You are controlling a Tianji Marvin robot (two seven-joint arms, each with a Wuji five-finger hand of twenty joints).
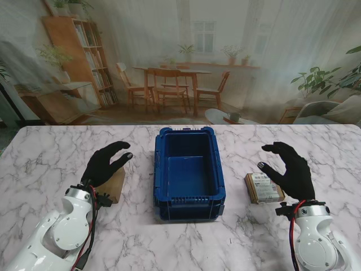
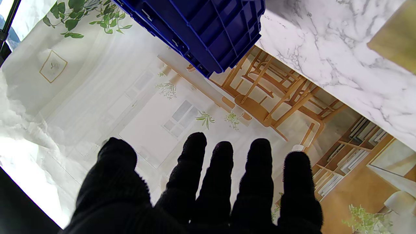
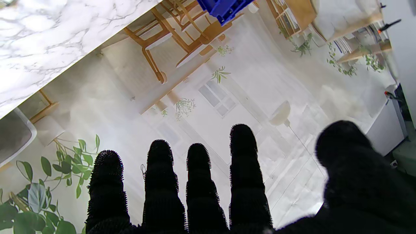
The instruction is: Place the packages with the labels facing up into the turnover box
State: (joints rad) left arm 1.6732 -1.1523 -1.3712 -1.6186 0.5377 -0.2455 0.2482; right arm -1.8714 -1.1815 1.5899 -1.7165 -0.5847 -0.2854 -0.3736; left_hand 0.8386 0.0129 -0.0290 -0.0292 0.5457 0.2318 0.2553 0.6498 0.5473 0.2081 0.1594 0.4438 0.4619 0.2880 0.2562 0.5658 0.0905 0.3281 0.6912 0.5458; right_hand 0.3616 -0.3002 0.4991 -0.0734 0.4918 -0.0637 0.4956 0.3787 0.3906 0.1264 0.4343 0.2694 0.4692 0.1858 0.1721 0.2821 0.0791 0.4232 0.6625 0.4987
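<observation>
White marble-pattern table [image 1: 51, 152] is filling most of the stand view, with a printed dining-room backdrop [image 1: 186, 62] hanging behind its far edge. Blue turnover box [image 1: 189, 173] is sitting in the middle of the table, open side up, showing only its blue floor inside; its ribbed corner is also showing in the left wrist view [image 2: 208, 29] and a small corner in the right wrist view [image 3: 224, 8]. Left arm [image 1: 59, 228] and right arm [image 1: 318, 240], both white-shelled, are coming up from the near corners. Left hand [image 1: 104, 164], black-gloved, is hovering with fingers spread and slightly curled, gripping nothing; the wrist view is showing the fingers [image 2: 258, 182] apart with only backdrop beyond them. Plain brown package [image 1: 114, 183] is lying just under and beside that hand, left of the box and apart from it, partly hidden by the palm, so cannot tell whether it is being touched; no label is visible on the part showing. Right hand [image 1: 290, 169] is likewise hanging wide and holding nothing, fingers [image 3: 242, 175] separated in its wrist view. Smaller brown package [image 1: 264, 188] is lying flat on the table right of the box, white label facing up, its right edge tucked under that hand's palm; contact is unclear.
</observation>
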